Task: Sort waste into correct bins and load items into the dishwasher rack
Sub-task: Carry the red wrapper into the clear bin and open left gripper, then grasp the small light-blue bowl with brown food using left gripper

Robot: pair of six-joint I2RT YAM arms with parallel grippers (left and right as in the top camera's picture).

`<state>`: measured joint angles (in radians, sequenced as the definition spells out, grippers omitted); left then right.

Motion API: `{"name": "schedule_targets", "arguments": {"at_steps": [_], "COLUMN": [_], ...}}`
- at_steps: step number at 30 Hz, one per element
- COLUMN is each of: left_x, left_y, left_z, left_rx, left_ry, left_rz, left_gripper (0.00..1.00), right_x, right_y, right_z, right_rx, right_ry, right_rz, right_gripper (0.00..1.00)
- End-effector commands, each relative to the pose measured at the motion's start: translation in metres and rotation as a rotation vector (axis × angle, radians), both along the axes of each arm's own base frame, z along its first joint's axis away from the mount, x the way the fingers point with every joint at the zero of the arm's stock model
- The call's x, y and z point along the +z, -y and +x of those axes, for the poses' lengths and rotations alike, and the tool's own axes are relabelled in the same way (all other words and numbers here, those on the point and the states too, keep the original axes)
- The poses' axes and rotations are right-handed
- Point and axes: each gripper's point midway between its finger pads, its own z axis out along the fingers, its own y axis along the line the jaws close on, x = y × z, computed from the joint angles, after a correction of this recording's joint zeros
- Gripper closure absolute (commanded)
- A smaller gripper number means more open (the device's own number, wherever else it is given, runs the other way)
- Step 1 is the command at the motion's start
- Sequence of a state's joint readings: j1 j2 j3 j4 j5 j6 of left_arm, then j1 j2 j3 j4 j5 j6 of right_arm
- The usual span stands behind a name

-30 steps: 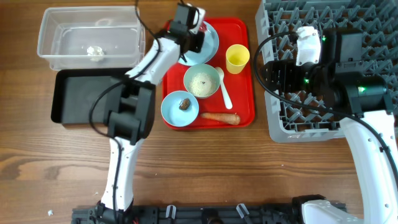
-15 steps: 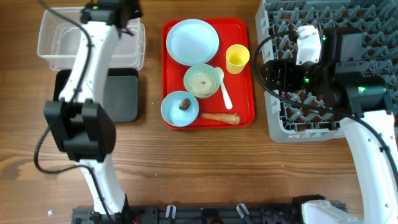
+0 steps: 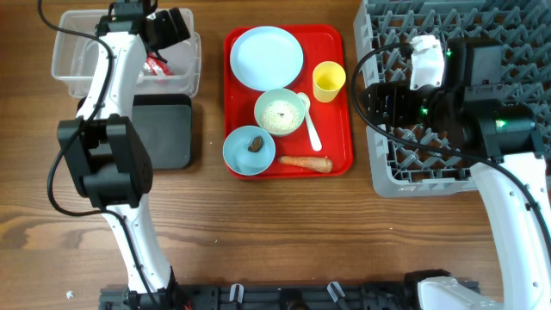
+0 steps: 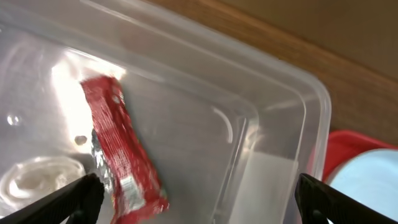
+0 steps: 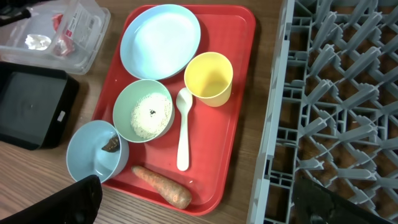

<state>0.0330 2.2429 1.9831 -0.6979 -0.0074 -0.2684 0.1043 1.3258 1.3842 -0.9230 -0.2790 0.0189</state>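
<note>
Left pincer hangs over the clear tub at the far left of the tabletop, fingers spread wide and holding nothing. Right below it the red wrapper lies in the tub. In the wrist view its long axis slants from upper left down to lower right. Its white print is too blurred to read. A crumpled white scrap sits just beside it. There is a white sticker on the tub wall, with no legible writing. Over on the right, the right pincer is by the left edge of the grey rack, also spread open and empty. On the red tray the carrot lies left to right along the near edge, thick end to the right. The spoon points its bowl far.
</note>
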Motion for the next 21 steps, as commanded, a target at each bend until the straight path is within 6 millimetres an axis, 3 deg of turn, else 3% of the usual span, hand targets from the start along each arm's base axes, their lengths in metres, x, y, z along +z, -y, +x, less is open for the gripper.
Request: {"name": "schedule_targets", "arguments": {"at_steps": [1,5,8,13,17,21], "left_x": [0.063,0.096,0.104,0.088,0.072,0.065], "left_y": [0.025,0.059,0.086,0.14,0.167,0.188], "left_z": [-0.015,-0.047,-0.075,-0.124,-0.17,-0.209], "left_rx": [-0.083,-0.196,-0.279,-0.45,-0.529,-0.573], "left_ry": [0.076,0.053,-0.003,-0.165,-0.332,-0.46], "left_rz": [-0.067,-0.092,-0.074,-0.042,-0.02,-0.01], "left_gripper": [0.0,0.0,0.0,0.02,0.18,0.26], "right_x": [0.006,0.008,0.009,0.009,0.011,0.014], "right_y": [-0.001,-0.002,-0.002,-0.002,-0.002,-0.002], "right_z": [0.004,0.006,0.007,0.007,0.009,0.012], "right_rx": [-0.006,-0.006,-0.006,-0.007,-0.005,-0.005], "right_ry": [0.015,0.026,0.03,0.034,0.042,0.062], "right_rz": [0.001,0.003,0.004,0.004,0.003,0.005], "right_gripper": [0.0,0.0,0.0,0.0,0.0,0.0]}}
